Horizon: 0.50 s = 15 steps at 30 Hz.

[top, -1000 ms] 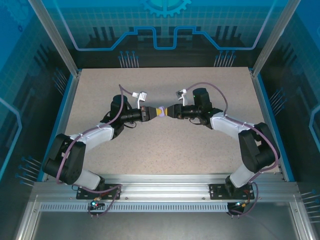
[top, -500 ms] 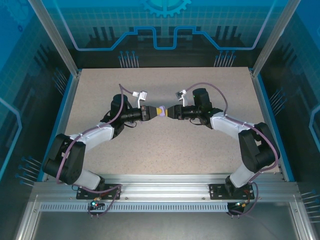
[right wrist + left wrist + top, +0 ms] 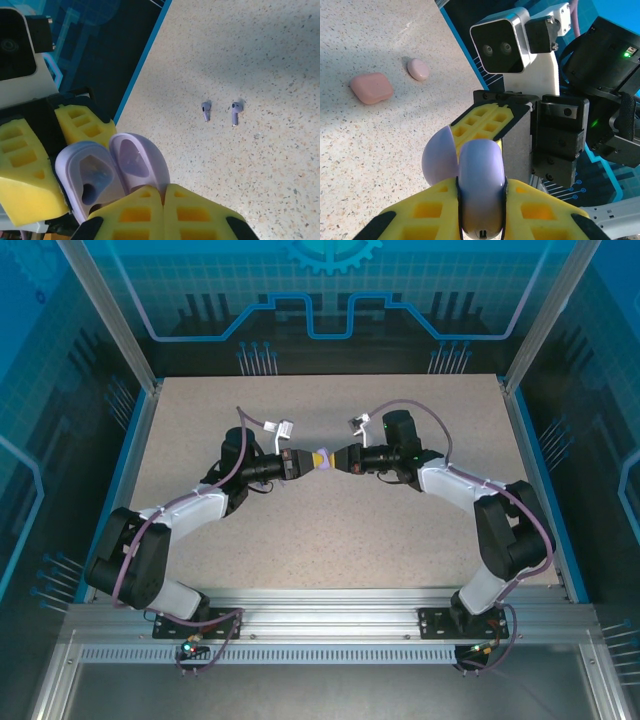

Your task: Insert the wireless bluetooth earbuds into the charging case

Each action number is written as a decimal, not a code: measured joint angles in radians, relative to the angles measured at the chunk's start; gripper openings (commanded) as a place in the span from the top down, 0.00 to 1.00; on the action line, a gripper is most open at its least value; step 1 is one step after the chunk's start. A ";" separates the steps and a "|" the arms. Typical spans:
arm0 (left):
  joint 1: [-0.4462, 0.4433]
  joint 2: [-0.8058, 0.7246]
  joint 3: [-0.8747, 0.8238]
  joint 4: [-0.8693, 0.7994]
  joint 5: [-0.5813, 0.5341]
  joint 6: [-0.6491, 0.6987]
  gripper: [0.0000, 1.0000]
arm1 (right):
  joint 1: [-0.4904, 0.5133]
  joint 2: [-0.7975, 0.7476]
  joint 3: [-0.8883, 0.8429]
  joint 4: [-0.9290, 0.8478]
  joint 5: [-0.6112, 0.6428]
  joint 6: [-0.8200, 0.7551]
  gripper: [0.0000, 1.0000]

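My left gripper (image 3: 481, 189) (image 3: 306, 462) is shut on the lavender charging case (image 3: 479, 175) (image 3: 322, 457), held above the table's middle with its lid (image 3: 134, 157) swung open. The case's inner wells (image 3: 90, 182) face the right wrist camera and look dark. My right gripper (image 3: 164, 190) (image 3: 342, 457) is shut, with nothing visible between its yellow fingertips, which touch the lower edge of the open lid. Two lavender earbuds (image 3: 206, 111) (image 3: 236, 112) lie side by side on the speckled table, apart from both grippers.
A pink closed case (image 3: 371, 88) and a smaller pink pebble-shaped piece (image 3: 418, 69) lie on the table (image 3: 330, 540) beyond the left gripper. A blue rim (image 3: 527, 470) and dark walls border the table.
The right gripper's jaws have closed, and it has shifted slightly against the case's lid. The left arm has held still with the case.
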 measured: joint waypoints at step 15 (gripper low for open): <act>-0.005 -0.002 0.063 -0.143 -0.029 0.062 0.07 | -0.010 -0.016 0.039 -0.184 0.098 -0.106 1.00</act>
